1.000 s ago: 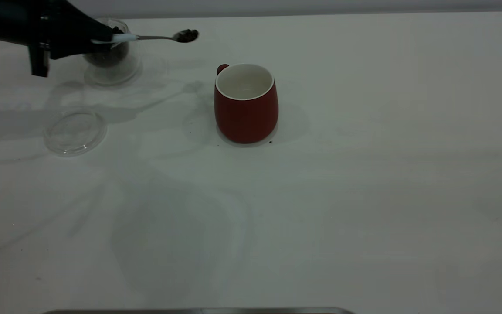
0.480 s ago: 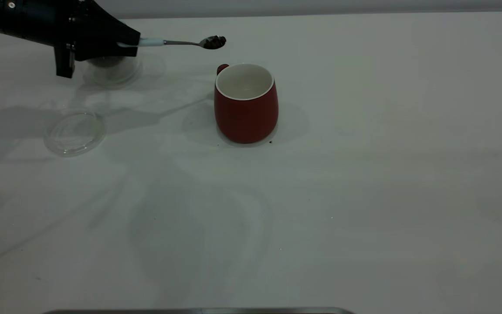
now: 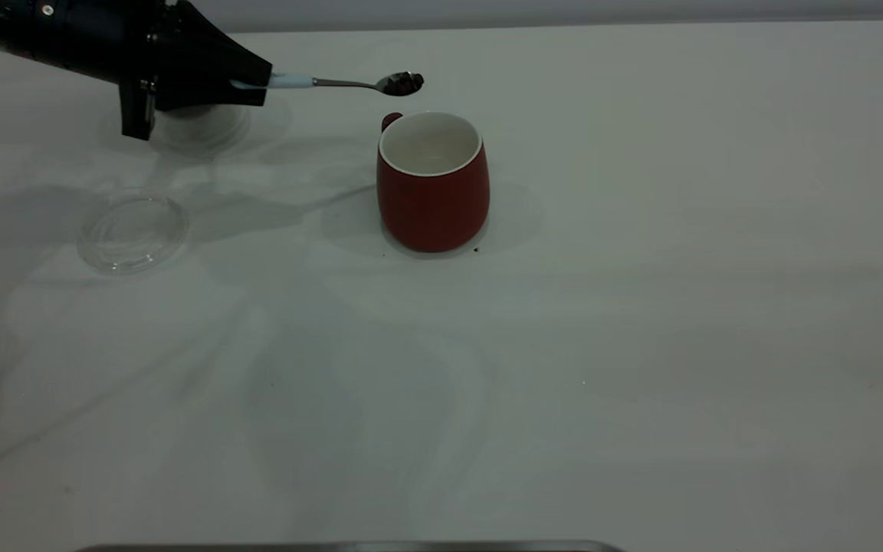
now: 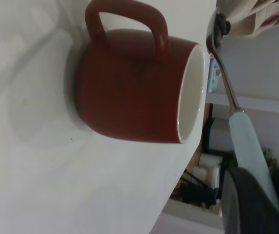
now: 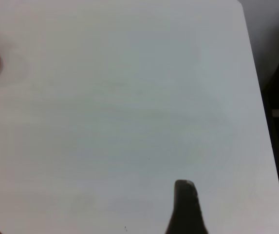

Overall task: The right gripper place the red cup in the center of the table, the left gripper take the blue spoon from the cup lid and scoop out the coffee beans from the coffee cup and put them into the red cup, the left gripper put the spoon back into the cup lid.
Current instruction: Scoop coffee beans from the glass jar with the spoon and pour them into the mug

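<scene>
White table (image 3: 641, 345) carries the red cup (image 3: 433, 192) near its middle, upright. Left tool (image 3: 246, 80) is closed on the blue spoon (image 3: 334, 82), held level beside the cup's rim, with coffee beans (image 3: 405, 81) in its bowl. The cup lid (image 3: 132, 231) lies apart, and the right tool (image 5: 185, 209) I cannot tell.

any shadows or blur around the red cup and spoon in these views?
Exterior view: soft overlapping arm shadows cross the table left of the red cup; the blue spoon is sharp. Left wrist view: the spoon handle and left end effector are blurred, the cup is sharper. Right wrist view: flat light, only the cup's edge shows.
</scene>
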